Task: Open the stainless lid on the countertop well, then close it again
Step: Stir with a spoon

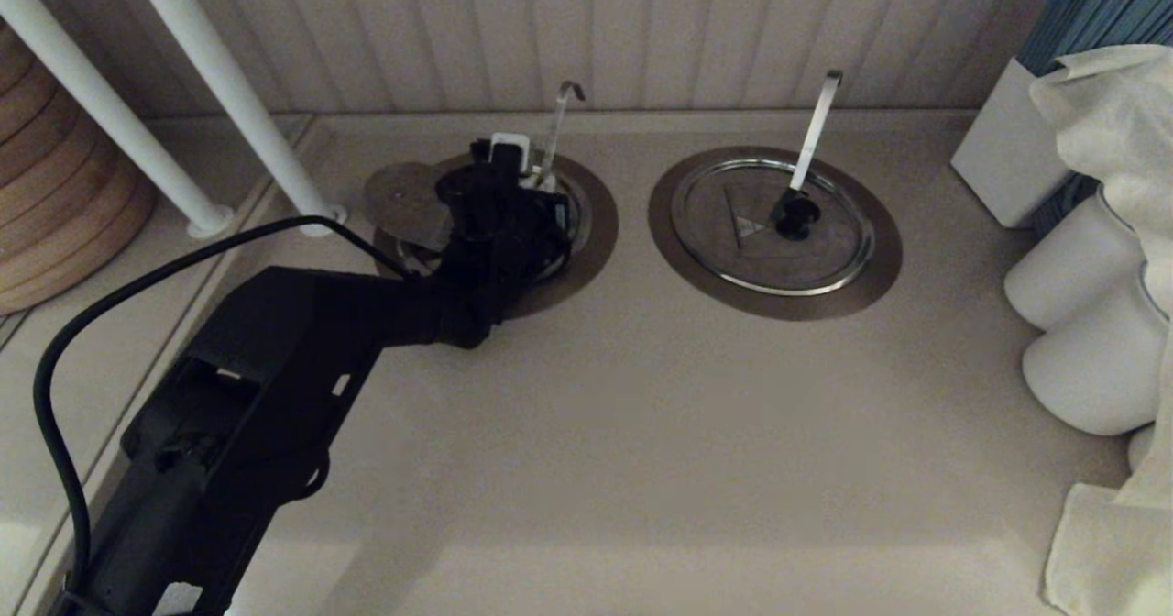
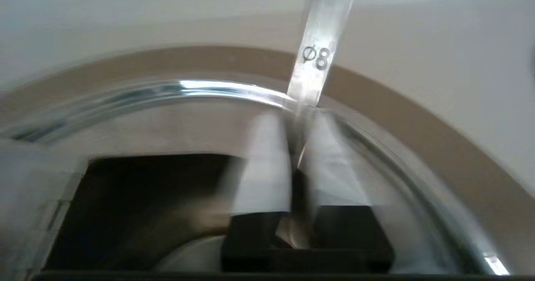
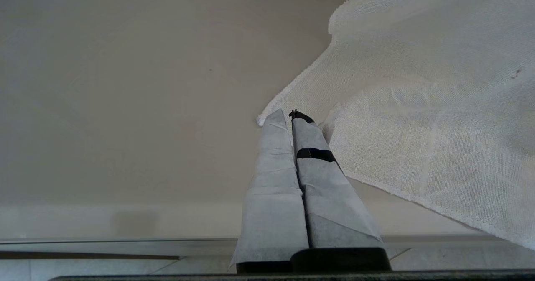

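We see the left claw (image 1: 509, 159) reaching over the left-hand well (image 1: 586, 249) set in the counter (image 1: 641, 414). The steel lid (image 1: 403, 196) hangs tilted and pushed toward the robot's left, so its edge overlaps the well's wide steel ring on that side and part of the dark opening shows beneath the arm. From the left wrist view, the two white-wrapped fingers (image 2: 263, 164) stand close together with only a narrow gap, and the slim metal handle runs down into that gap; the fingers look to be closing on it, though blur keeps us from being fully sure. The slim hook-tipped handle (image 2: 315, 51) rises just beyond the fingertips, leaning against the well's shiny inner rim, and it bears a small stamped mark.

To the right, the second well (image 1: 880, 258) sits covered by its own lid (image 1: 733, 231), with a black knob and a broader pale handle (image 1: 816, 130).

The right claw (image 3: 291, 118) is out of the head view; its wrist camera shows its fingers pressed together, holding nothing, above the counter beside a white cloth (image 3: 418, 105).
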Controlling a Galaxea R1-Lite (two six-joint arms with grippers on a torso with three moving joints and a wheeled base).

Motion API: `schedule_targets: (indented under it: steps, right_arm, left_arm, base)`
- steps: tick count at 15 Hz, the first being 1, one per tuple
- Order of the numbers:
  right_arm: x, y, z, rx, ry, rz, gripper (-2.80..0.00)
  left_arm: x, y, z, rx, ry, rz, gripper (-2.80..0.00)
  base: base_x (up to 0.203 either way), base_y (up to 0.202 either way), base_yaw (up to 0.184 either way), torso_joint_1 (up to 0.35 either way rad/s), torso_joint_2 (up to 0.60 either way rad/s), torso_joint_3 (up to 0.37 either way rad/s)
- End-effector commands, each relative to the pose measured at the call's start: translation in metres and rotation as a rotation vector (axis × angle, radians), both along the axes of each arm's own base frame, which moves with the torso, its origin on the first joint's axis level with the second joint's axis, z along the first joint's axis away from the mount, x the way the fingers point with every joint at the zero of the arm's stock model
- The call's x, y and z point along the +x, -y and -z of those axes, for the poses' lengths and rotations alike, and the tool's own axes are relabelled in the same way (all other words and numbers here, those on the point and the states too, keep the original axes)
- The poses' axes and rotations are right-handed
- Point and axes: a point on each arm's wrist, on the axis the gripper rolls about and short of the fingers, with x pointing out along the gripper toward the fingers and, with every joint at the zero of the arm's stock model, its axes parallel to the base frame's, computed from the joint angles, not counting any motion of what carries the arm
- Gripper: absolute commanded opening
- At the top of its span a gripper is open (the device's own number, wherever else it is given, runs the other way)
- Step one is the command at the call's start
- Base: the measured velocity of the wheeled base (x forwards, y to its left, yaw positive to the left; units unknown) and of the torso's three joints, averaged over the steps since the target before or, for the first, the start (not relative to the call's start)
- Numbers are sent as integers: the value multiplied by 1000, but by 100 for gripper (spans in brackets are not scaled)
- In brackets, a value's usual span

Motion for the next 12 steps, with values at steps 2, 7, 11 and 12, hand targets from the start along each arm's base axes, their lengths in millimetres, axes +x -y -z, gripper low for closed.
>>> schedule_targets:
  steps: [2, 7, 11, 12]
  right_arm:
    - [0, 0, 0, 1, 1, 0, -280]
    - [0, 0, 0, 1, 0, 0, -280]
    - [0, 0, 0, 1, 2, 0, -280]
    - [0, 0, 0, 1, 2, 0, -280]
  left_arm:
    - [-5, -2, -14, -22, 28, 3, -280]
    - [-15, -5, -38, -79, 61, 12, -280]
    - [-19, -2, -44, -91, 70, 11, -280]
    - [-20, -3, -45, -91, 69, 6, -280]
  base:
    - [0, 0, 0, 0, 0, 0]
    - [0, 0, 0, 0, 0, 0]
    - [0, 0, 0, 0, 0, 0]
    - [0, 0, 0, 0, 0, 0]
